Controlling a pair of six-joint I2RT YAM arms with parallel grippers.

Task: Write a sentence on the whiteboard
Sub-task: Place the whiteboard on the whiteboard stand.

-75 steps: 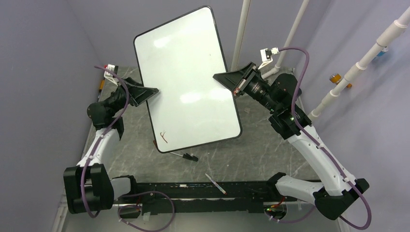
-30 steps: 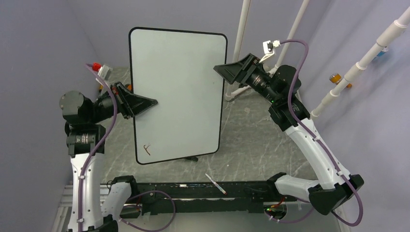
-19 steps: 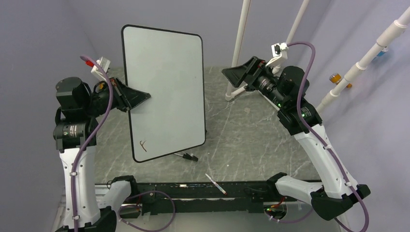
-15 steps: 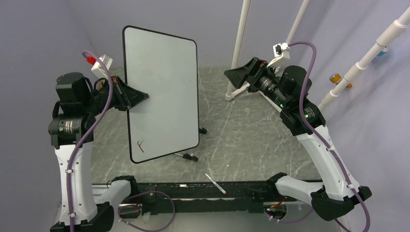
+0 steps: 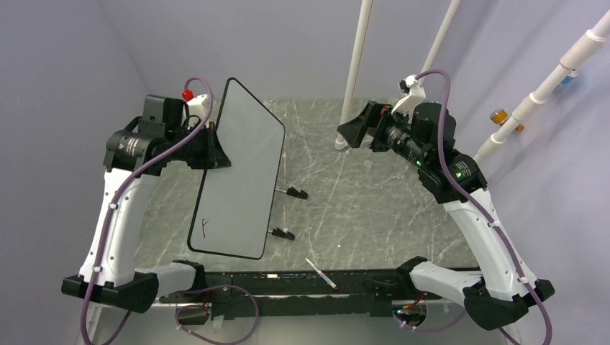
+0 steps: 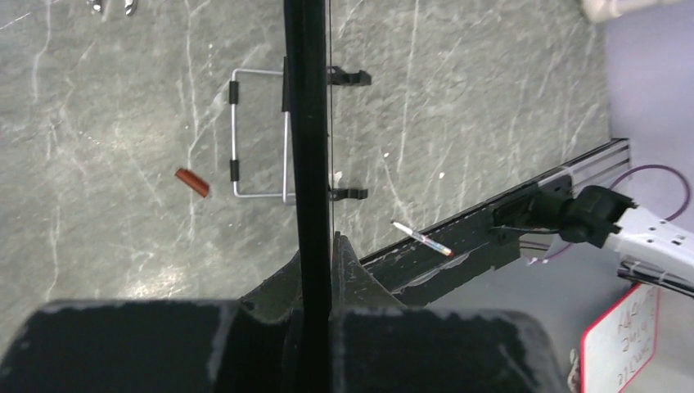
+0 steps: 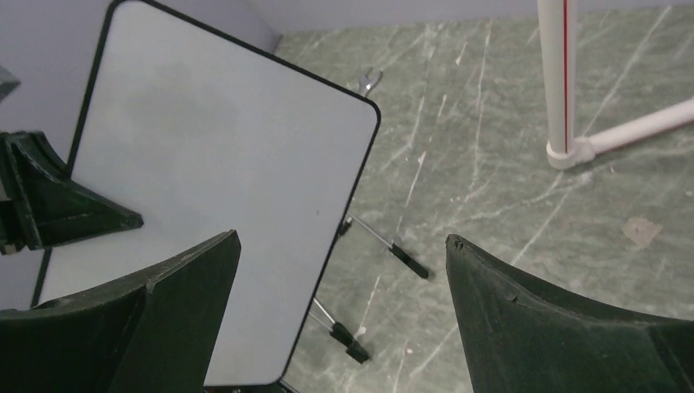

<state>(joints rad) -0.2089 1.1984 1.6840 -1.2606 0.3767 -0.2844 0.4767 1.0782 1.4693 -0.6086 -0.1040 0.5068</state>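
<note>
You have a grey-green marble table [image 5: 374, 208] carrying a wire stand [image 6: 234, 135], a small red cap [image 6: 192, 182] and a pen [image 5: 321, 274].

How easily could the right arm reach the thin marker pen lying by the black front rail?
Probably yes. The right pincer is open and empty, the thin marker pen lies uncovered, and the white rectangular whiteboard in the left pincer stands clear to one side.

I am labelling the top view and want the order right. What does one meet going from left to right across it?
The whiteboard → pen by the near rail → right gripper → small orange object at the right wall.
</note>
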